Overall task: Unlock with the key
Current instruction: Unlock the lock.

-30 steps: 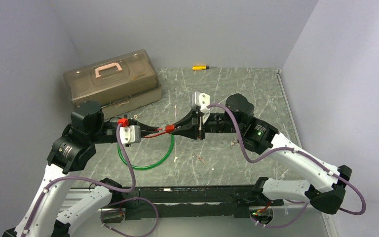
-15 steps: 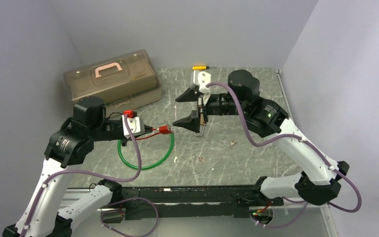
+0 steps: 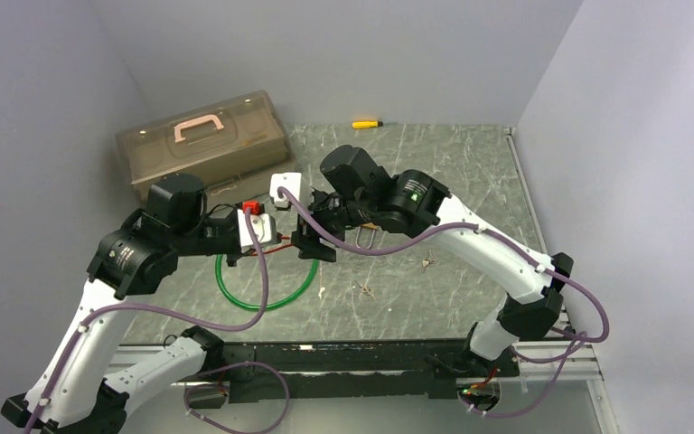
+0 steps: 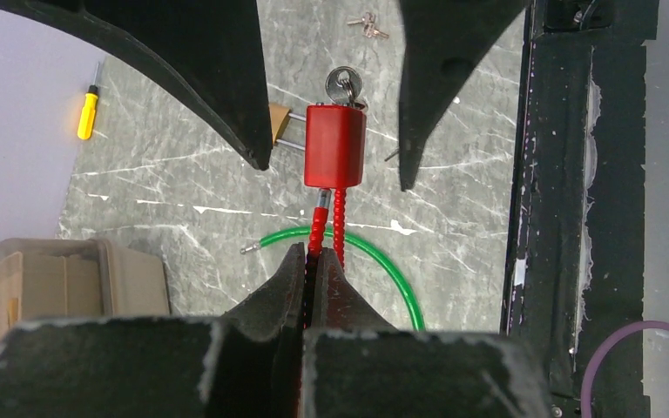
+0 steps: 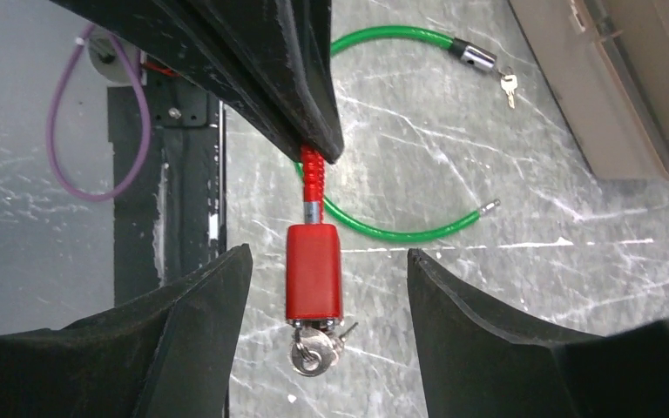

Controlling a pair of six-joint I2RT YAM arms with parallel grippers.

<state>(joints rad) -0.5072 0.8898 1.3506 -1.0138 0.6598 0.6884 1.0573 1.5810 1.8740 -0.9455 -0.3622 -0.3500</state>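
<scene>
A red lock body (image 4: 335,145) hangs on a ribbed red cable (image 4: 317,228), and a silver key (image 4: 343,84) sticks out of its far end. My left gripper (image 4: 314,252) is shut on that cable just behind the lock. In the right wrist view the same lock (image 5: 314,270) and key (image 5: 314,353) sit between the spread fingers of my right gripper (image 5: 327,252). It is open, and neither finger touches the lock or the key. From above, the two grippers meet nose to nose over the table's middle, right gripper (image 3: 312,237) facing left.
A green cable loop (image 3: 267,294) lies under the grippers. A brown toolbox (image 3: 203,145) stands at the back left and a yellow screwdriver (image 3: 366,123) by the back wall. A brass padlock (image 4: 280,122) and loose keys (image 3: 363,289) lie to the right of the loop.
The right gripper let go at the lock, opened wide and drew back. It has now swung left and straddles the lock and key. The left gripper kept its hold on the cable.
</scene>
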